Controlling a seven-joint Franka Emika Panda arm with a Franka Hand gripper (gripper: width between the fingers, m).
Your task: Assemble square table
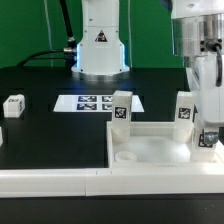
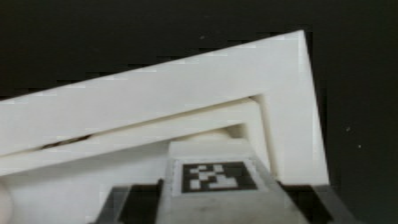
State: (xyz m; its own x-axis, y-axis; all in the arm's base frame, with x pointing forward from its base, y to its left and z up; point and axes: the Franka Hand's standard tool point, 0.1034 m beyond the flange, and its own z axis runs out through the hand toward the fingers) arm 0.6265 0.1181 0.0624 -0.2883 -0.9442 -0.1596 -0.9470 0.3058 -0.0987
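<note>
Well, going from the exterior view's left, a small white leg block (image 1: pixel 13 105) lies by itself on the black table (image 1: pixel 50 135), well apart from the rest. Next, farther back, comes the marker board (image 1: pixel 95 102), flat on the table with its black squares. Just past it, a second leg block (image 1: pixel 121 109) stands upright at the back corner of the big white square tabletop (image 1: pixel 150 150). The tabletop lies flat against the long white border wall (image 1: pixel 60 182) at the front. I can see a round socket (image 1: pixel 128 158) in it, waiting for a leg.

Farther to the exterior view's right, another leg block (image 1: pixel 185 108) stands upright on the tabletop's far rim. Beside it the claw (image 1: pixel 208 140) hangs low over the tabletop's corner. In the wrist view, a tagged leg block (image 2: pixel 217 176) sits between the two dark fingers (image 2: pixel 143 200), so I think the claw is pinching that leg, half shut around it. The white corner of the tabletop (image 2: pixel 267 90) shows just beyond.

These legs look like hard plastic, light and stiff. They will not bend or squash, but the smooth sides may slip. I would take hold across the two flat sides, near the middle, and keep the leg straight up so it can go into its socket. The tabletop looks bigger and heavier, and it may slide if pushed, so the wall behind it helps.
</note>
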